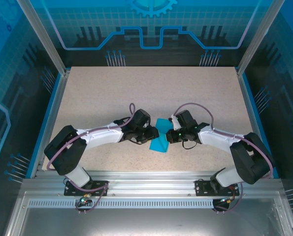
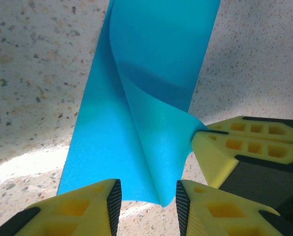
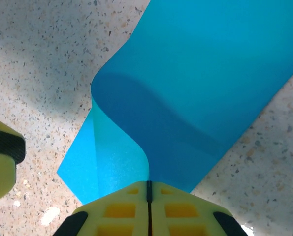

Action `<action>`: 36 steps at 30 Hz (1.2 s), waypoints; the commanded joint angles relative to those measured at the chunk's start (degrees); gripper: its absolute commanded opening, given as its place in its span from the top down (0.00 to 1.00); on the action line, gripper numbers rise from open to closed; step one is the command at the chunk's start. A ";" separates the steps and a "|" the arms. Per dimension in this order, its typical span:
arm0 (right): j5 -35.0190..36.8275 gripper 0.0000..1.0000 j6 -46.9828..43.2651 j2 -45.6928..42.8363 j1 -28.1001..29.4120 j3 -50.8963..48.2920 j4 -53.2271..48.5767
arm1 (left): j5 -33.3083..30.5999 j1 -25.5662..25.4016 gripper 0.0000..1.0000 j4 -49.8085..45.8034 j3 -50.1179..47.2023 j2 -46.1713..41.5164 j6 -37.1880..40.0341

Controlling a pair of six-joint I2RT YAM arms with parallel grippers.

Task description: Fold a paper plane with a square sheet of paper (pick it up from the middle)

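The square sheet of paper (image 1: 160,140) lies in the middle of the table (image 1: 200,98), between the two arms, with one side curled up. The right gripper (image 3: 148,192) is closed and pinches the lifted edge. The left gripper (image 2: 147,204) is partly open; its fingers are empty, above the sheet.

- The desk (image 1: 112,93) is a pale, speckled, stone-look slab with a blue border down its sides.
- A single teal-blue square sheet of paper (image 1: 160,140) lies on it, between the left fingers (image 2: 94,206) and the right fingers (image 3: 131,206).
- Most of the sheet lies flat on the desk. The part by the right fingers curls up off the surface.
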 commanded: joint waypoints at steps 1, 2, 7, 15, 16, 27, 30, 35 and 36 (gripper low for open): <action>-1.26 0.93 -2.22 1.60 -0.98 1.90 -2.38 | 2.32 -0.52 0.62 1.28 2.50 1.66 1.71; -1.25 0.93 -2.38 1.89 -1.10 2.01 -2.39 | 2.58 -0.60 0.62 1.65 2.77 2.02 1.63; -0.61 0.93 -3.26 2.42 -1.63 2.59 -2.85 | 3.33 -0.93 0.63 1.89 4.35 3.96 1.65; -1.08 0.92 -4.84 4.04 -2.44 3.75 -3.24 | 3.96 -1.21 0.66 2.78 5.90 6.72 1.27; -1.26 0.92 -5.03 4.32 -2.51 3.87 -3.03 | 3.96 -1.19 0.66 2.81 6.15 7.01 1.16; -1.63 0.92 -5.87 6.36 -2.90 4.20 -2.75 | 3.40 -1.31 0.69 3.34 7.41 9.36 0.24; -1.37 0.92 -5.90 6.97 -3.08 4.30 -2.75 | 3.09 -1.27 0.70 3.44 7.54 9.83 0.05; -1.28 0.92 -6.01 7.69 -3.26 4.35 -2.48 | 2.46 -1.28 0.71 3.40 7.97 10.57 0.04; -1.24 0.92 -6.01 7.79 -3.26 4.39 -2.54 | 2.31 -1.28 0.71 3.39 8.06 10.78 0.04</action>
